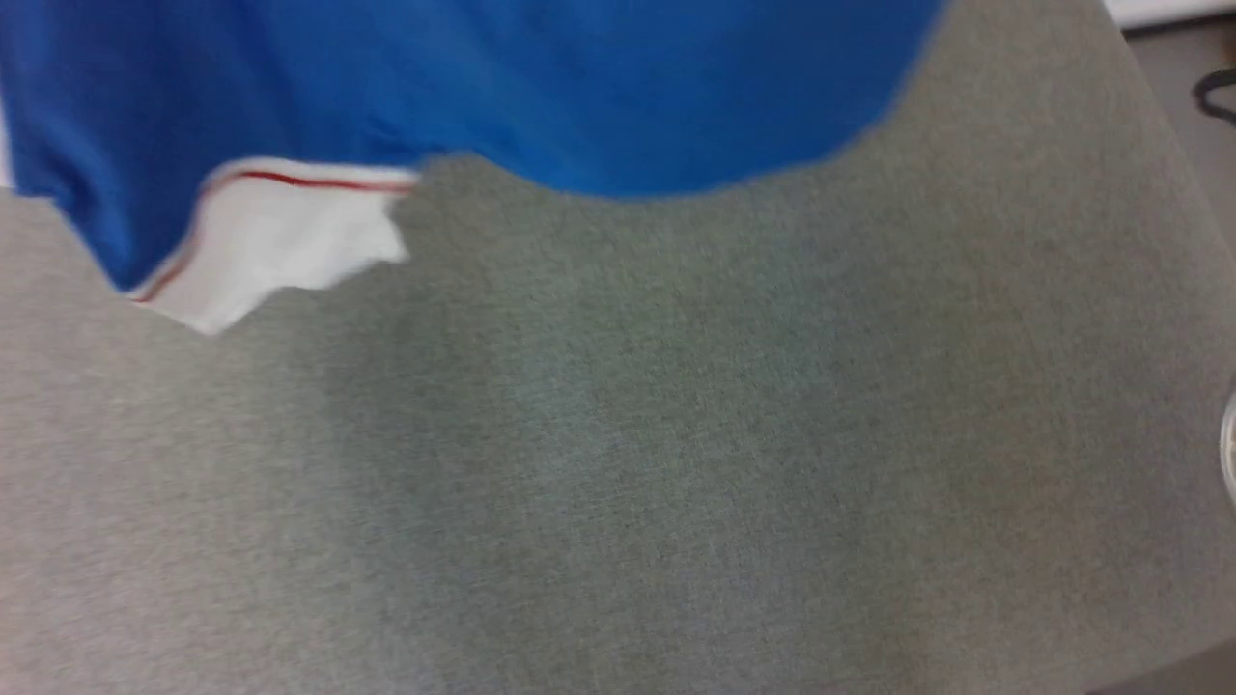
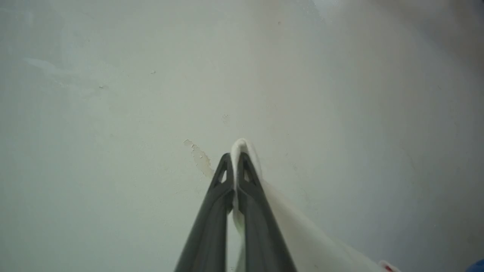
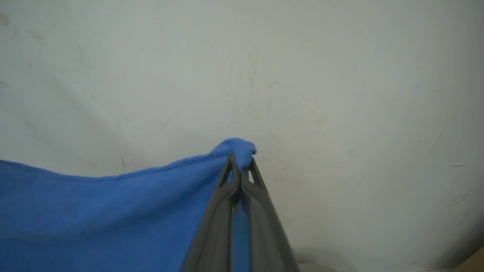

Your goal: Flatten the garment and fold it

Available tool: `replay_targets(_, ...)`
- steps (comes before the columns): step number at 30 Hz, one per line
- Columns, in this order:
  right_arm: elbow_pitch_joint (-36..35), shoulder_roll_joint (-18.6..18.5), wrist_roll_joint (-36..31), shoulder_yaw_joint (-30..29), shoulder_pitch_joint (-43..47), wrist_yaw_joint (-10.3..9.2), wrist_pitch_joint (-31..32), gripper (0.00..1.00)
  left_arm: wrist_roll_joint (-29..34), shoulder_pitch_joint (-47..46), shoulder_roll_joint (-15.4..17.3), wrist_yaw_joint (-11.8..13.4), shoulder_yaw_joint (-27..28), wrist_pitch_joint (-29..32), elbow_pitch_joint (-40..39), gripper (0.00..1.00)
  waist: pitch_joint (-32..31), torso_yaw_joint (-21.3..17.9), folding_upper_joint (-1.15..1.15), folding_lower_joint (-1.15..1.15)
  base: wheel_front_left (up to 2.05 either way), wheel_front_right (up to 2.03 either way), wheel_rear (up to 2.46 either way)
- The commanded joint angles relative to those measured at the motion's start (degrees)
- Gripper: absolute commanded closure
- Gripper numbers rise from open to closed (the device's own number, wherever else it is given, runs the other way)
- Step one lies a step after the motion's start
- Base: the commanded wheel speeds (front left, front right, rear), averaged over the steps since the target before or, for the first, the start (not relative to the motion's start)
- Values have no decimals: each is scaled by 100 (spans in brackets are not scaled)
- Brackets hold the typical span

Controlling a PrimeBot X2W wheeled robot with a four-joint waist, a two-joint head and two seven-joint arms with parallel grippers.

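The royal-blue jersey shirt (image 1: 502,87) hangs above the grey cloth-topped table (image 1: 676,463), left gripper (image 2: 236,158) clamped on a thin white fold, right gripper (image 3: 241,158) on a blue edge; either slight pinch could slip, and the blurred white sleeve (image 1: 280,241) seems likely to land crumpled.

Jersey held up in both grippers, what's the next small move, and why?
Probably lower both arms to spread the jersey onto the grey table. The left gripper is shut on a white fold, the right gripper on a blue edge, and the cloth hangs with its white sleeve drooping, so it is not flat yet.
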Motion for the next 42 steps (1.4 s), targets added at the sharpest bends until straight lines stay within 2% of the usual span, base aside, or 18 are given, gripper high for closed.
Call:
replay_targets(1, 200, 44, -77, 22, -195, -5, -204, 100, 158, -196, 28, 91, -46, -228, 101, 100, 476, -328, 0, -3, 0, 0, 0)
replay_targets(6, 722, 89, -235, 77, -536, -5, -695, 100, 342, -552, -38, 157, -138, -684, 357, 100, 564, -281, 0, -3, 0, 0, 0)
replay_targets(9, 870, -42, -318, 184, -732, -5, -951, 100, 329, -705, -130, 37, -238, -879, 400, 100, 798, -169, 0, -3, 0, 0, 0)
replay_targets(13, 968, -224, -245, 386, -824, -5, -1279, 100, 250, -662, -84, -77, -297, -1042, 406, 100, 1259, -24, 0, -3, 0, 0, 0)
replay_targets(20, 796, -696, 327, 1307, -644, -5, -1749, 100, -59, -210, 83, -172, -241, -1338, -33, 100, 2050, 263, 0, -3, 0, 0, 0)
replay_targets(24, 272, -1142, 1049, 1927, -268, -5, -1887, 100, -304, 299, 156, -183, -180, -1466, -646, 100, 2199, 407, 0, -3, 0, 0, 0)
replay_targets(27, -451, -1616, 1694, 2251, 209, -5, -1909, 100, -566, 809, 212, -66, -44, -1429, -1297, 100, 2185, 485, 0, -3, 0, 0, 0)
replay_targets(30, -1342, -2165, 2240, 2329, 859, -5, -1867, 100, -836, 1467, 321, 78, 45, -1173, -2131, 100, 2085, 530, 0, -3, 0, 0, 0)
replay_targets(34, -2467, -2825, 2719, 2097, 1927, -5, -1646, 100, -1142, 2403, 546, 345, 135, -675, -3366, 100, 1968, 582, 0, -3, 0, 0, 0)
replay_targets(36, -2688, -2938, 2797, 1993, 2220, -5, -1587, 100, -1184, 2664, 617, 410, 130, -568, -3646, 100, 1917, 601, 0, -3, 0, 0, 0)
replay_targets(38, -3047, -3070, 2902, 1779, 2809, -5, -1494, 100, -1225, 3211, 764, 589, 141, -397, -4142, 100, 1792, 620, 0, -3, 0, 0, 0)
replay_targets(42, -3546, -3050, 2915, 1404, 3973, -5, -1347, 100, -1365, 4442, 944, 977, 122, -213, -4896, 100, 1468, 660, 0, -3, 0, 0, 0)
